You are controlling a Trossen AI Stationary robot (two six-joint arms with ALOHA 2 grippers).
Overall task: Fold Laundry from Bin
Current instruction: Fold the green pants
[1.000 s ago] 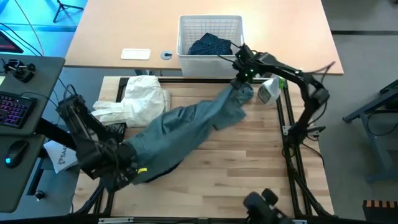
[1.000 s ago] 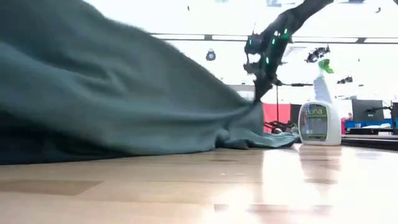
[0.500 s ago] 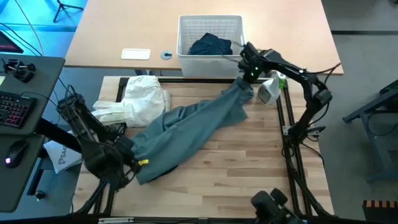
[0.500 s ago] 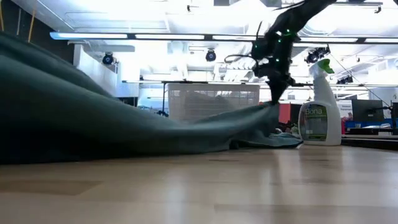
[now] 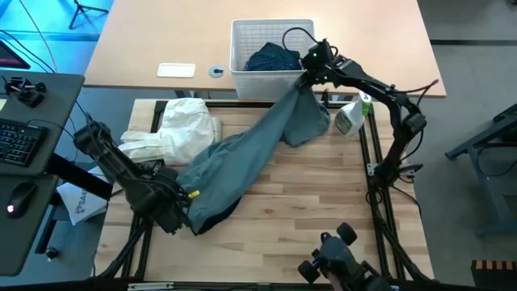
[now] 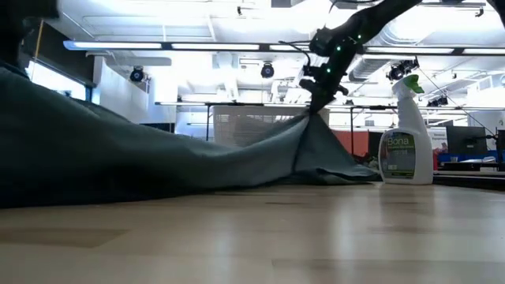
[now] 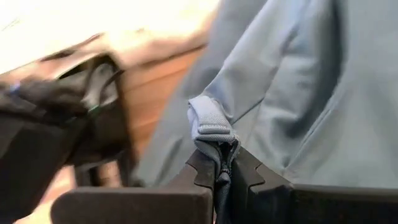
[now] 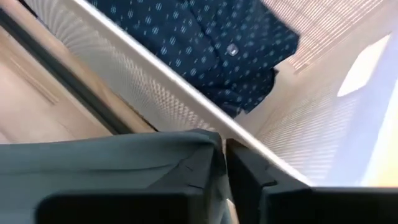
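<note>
While its two dark fingers are pressed together on a bunched hem, the left gripper (image 7: 221, 177) is held low at the near left part of the pale wooden counter (image 5: 323, 202), clamping one end of the long grey-green soft garment (image 5: 242, 158). At the far right, the right gripper (image 5: 307, 74) is raised just in front of the white rectangular plastic lattice bin (image 5: 242, 48), its fingers nearly together and pinching the garment's other end (image 8: 186, 155) at the bin's rim. Between the two grippers the grey-green cloth is stretched diagonally across the counter, lifted at the right end and sagging onto the wood along its middle (image 6: 158, 158). Inside the bin a navy dotted piece of clothing (image 8: 205, 43) is seen lying loose. Beside the stretched garment, at the far left of the counter, a crumpled white cloth (image 5: 182, 129) is left. Near the right gripper a white spray bottle with a green nozzle (image 6: 406, 138) is stood upright on the counter.
</note>
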